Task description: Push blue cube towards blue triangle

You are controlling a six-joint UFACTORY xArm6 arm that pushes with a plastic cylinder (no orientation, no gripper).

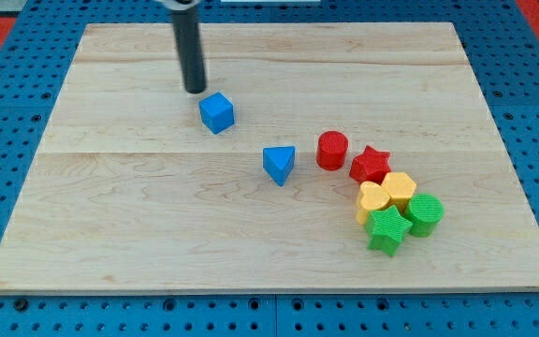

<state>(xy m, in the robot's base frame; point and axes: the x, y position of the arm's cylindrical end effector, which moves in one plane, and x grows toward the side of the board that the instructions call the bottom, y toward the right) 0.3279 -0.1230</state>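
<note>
You have the small blue plastic cube [217, 112] upper left of centre on the pale wooden board [138, 234], still well apart from the blue plastic triangle [279, 165] lying lower right of it, so most of the push is left. My tip [196, 90], a bare rod with nothing to open or close, sits just beside the cube's upper-left side; contact is hard to tell. Nothing stands between the two. The red cylinder [332, 150], red star [371, 165], two yellow blocks [387, 194], green star [387, 229] and green cylinder [426, 214] cluster beyond the triangle
</note>
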